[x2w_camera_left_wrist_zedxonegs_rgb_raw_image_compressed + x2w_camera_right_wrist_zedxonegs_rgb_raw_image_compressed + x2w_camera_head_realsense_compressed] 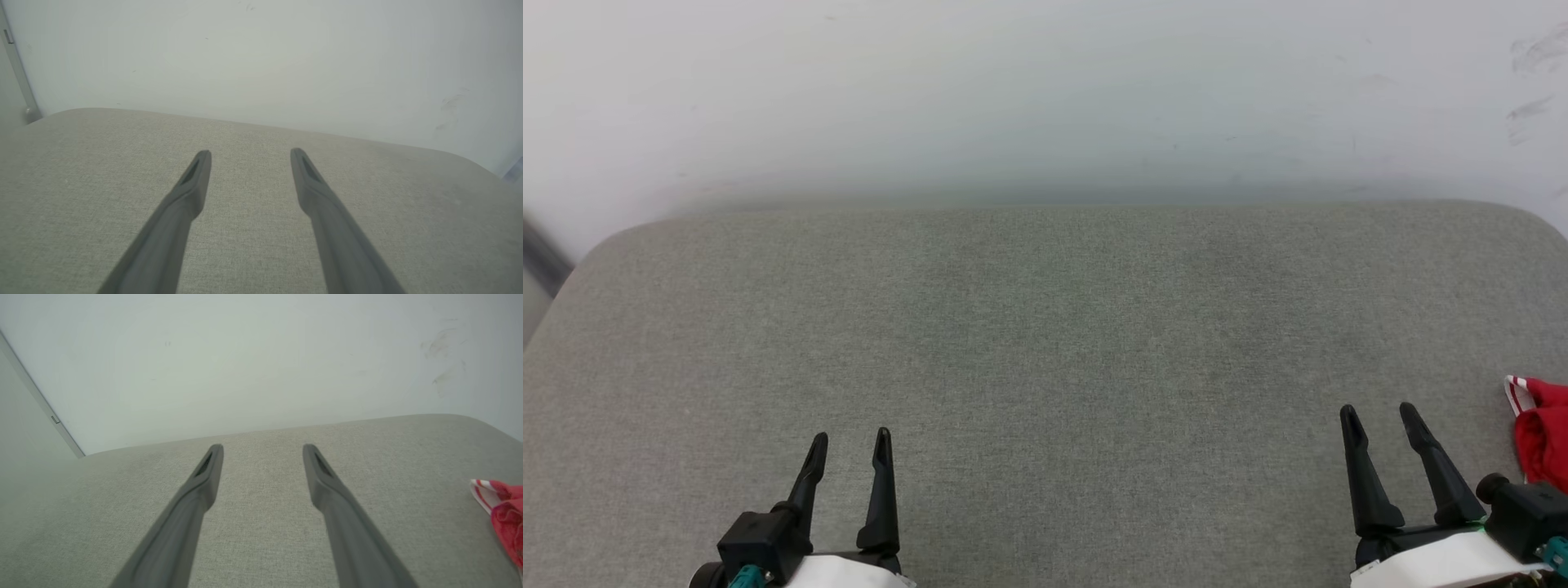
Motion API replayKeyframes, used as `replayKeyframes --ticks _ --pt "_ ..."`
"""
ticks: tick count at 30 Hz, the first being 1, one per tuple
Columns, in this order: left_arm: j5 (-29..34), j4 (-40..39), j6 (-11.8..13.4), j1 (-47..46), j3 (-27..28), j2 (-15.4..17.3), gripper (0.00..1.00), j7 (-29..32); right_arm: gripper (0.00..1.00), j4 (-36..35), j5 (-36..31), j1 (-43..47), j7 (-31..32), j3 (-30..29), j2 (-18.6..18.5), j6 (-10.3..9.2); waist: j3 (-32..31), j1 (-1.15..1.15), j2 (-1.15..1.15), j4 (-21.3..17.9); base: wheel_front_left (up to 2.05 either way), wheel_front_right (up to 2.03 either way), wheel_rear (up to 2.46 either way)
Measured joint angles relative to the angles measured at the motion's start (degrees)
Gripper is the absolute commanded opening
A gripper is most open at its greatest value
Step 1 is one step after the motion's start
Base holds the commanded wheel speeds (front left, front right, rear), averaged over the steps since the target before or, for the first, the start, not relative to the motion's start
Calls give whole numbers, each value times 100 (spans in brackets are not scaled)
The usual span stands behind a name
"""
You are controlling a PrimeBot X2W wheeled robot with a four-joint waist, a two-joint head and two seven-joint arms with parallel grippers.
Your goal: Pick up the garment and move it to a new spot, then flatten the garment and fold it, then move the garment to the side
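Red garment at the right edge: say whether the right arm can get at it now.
Probably yes. The garment lies close beside the right gripper, on its right; the fingers stand open and nothing blocks the way. The frame's edge cuts the garment off, so its full extent is unclear.

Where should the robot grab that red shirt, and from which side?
Probably the bunched red folds of the garment below its striped trim, from the robot's left side with the open right gripper: that crumpled edge lies nearest; the rest is out of frame.
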Motion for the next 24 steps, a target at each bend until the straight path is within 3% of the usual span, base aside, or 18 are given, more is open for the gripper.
replayKeyframes --ticks 12,13,17,24 --pt "-76 -135 1 40 35 -2 100 0 100 10 1 -11 -78 35 -35 0 23 0 0 -1 0 0 0" --pt "-97 -129 2 42 42 -1 0 0 0 20 1 -6 -82 36 -33 1 26 0 0 1 0 0 0" --pt "-140 73 0 116 40 -4 0 34 0 214 37 68 -54 57 4 1 27 0 0 1 0 0 0" --pt "-862 148 -51 122 89 -2 0 225 0 279 735 60 102 20 16 1 28 0 0 1 0 0 0"
